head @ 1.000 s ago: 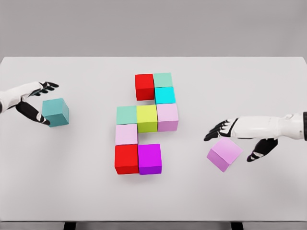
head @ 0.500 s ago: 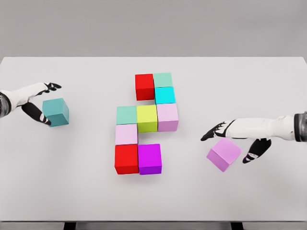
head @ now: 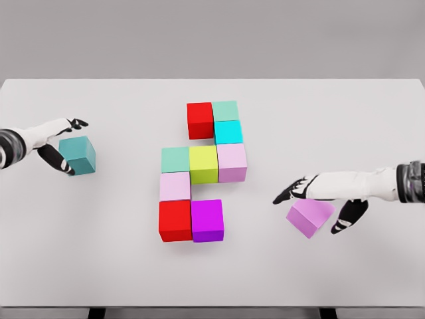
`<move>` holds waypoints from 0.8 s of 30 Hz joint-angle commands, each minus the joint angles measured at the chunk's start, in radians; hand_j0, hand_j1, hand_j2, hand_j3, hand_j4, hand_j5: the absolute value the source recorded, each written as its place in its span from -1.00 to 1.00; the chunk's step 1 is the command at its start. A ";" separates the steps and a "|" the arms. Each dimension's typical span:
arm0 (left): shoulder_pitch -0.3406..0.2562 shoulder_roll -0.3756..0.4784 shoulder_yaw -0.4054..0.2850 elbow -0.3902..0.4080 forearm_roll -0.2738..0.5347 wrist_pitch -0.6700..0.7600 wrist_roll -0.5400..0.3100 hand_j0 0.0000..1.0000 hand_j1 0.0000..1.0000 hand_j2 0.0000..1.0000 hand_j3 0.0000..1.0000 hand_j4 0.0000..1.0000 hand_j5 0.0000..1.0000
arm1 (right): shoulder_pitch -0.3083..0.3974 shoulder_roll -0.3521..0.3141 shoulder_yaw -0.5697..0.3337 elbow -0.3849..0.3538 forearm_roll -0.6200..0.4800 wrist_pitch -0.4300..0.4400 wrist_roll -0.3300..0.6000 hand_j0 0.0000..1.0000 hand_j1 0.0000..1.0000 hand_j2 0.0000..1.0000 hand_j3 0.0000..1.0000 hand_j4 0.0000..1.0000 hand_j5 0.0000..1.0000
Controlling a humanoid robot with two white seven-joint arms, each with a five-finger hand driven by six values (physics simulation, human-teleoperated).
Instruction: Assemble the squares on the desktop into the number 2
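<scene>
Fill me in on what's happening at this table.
A two-armed robot is building a number 2 from colored cubes. Nine cubes already sit joined mid-table, from the red cube at top to the magenta cube at bottom. The left hand is around the teal cube at the left side. The right hand reaches over the loose pink cube, fingers spread around it, not clearly gripping.

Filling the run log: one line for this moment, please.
left hand at teal cube | right hand over pink cube | neither lifted
</scene>
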 commanded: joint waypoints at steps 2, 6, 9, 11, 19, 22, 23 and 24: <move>0.000 -0.004 -0.012 0.008 -0.008 -0.002 0.000 0.97 0.97 0.97 0.97 0.97 0.97 | 0.000 0.007 0.009 0.000 0.007 0.011 0.000 1.00 1.00 1.00 1.00 1.00 1.00; 0.000 -0.004 -0.023 0.013 -0.010 -0.002 0.000 0.96 0.96 0.96 0.96 0.96 0.96 | 0.000 0.007 0.009 0.000 0.019 0.021 0.000 1.00 1.00 1.00 1.00 1.00 1.00; 0.000 -0.004 -0.022 0.014 -0.010 -0.002 0.000 0.90 0.90 0.90 0.90 0.90 0.90 | 0.000 0.019 0.011 0.000 0.050 0.043 0.000 0.99 0.99 0.99 0.99 0.99 0.99; -0.002 -0.004 -0.023 0.019 -0.021 -0.002 0.000 0.87 0.87 0.87 0.87 0.87 0.87 | -0.002 0.019 0.009 0.000 0.051 0.061 0.000 0.81 0.81 0.81 0.81 0.81 0.81; -0.002 -0.004 -0.025 0.031 -0.039 -0.002 0.000 0.78 0.78 0.78 0.78 0.78 0.78 | 0.002 0.020 0.009 0.000 0.051 0.063 0.000 0.05 0.05 0.05 0.05 0.05 0.05; -0.002 -0.004 -0.025 0.031 -0.039 -0.002 0.000 0.77 0.77 0.77 0.77 0.77 0.77 | -0.002 0.020 0.005 0.000 0.054 0.046 0.000 0.01 0.01 0.01 0.01 0.01 0.01; -0.002 -0.011 -0.025 0.033 -0.039 -0.002 0.000 0.76 0.76 0.76 0.76 0.76 0.76 | -0.005 0.024 0.000 0.000 0.057 0.041 0.000 -0.01 -0.01 -0.01 -0.01 -0.01 -0.01; -0.002 -0.012 -0.025 0.036 -0.039 -0.002 0.000 0.76 0.76 0.76 0.76 0.76 0.76 | -0.018 0.024 -0.002 0.000 0.065 0.025 0.000 -0.01 -0.01 -0.01 -0.01 -0.01 -0.01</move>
